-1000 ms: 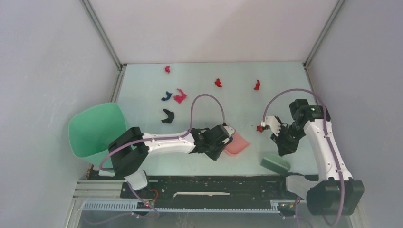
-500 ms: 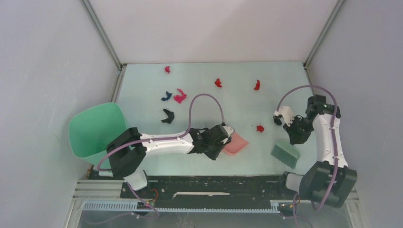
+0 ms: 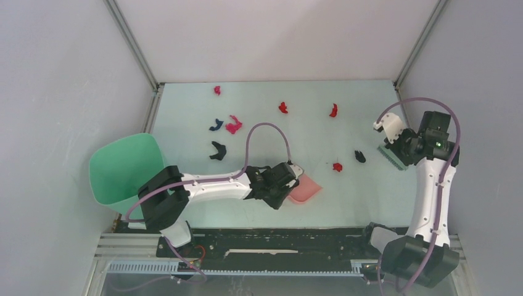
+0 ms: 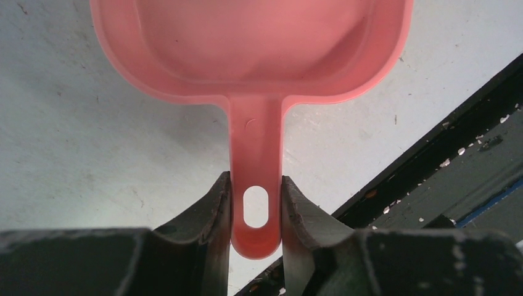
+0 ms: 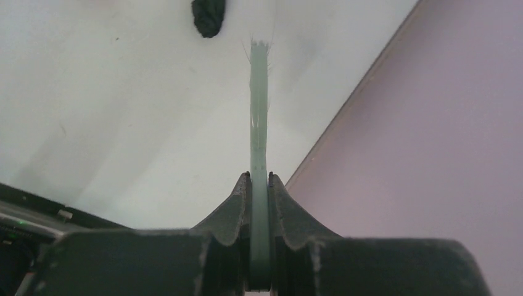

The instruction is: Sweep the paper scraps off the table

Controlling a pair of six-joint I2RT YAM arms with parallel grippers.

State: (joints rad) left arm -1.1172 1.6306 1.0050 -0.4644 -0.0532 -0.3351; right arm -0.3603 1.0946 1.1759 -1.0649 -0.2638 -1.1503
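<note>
Paper scraps lie on the pale green table (image 3: pixel 345 197): red ones (image 3: pixel 337 166) (image 3: pixel 333 110) (image 3: pixel 283 108) (image 3: pixel 217 90), a pink one (image 3: pixel 234 125), a dark blue one (image 3: pixel 216 125), black ones (image 3: pixel 217 150) (image 3: pixel 359 156). My left gripper (image 3: pixel 292 180) is shut on the handle (image 4: pixel 256 185) of the pink dustpan (image 3: pixel 306 188), which rests flat near the front. My right gripper (image 3: pixel 401 148) is shut on the green brush (image 3: pixel 392 156), held edge-on (image 5: pixel 259 111) near the right wall. The black scrap (image 5: pixel 208 15) lies just beyond its bristles.
A round green bin (image 3: pixel 123 169) stands off the table's left side. Grey walls (image 3: pixel 469 92) close in the left, back and right. A black metal rail (image 3: pixel 277 237) runs along the front edge.
My right arm has swung the brush from the front right up toward the right wall. A black scrap now shows near the red one. The left gripper and dustpan have not moved.
</note>
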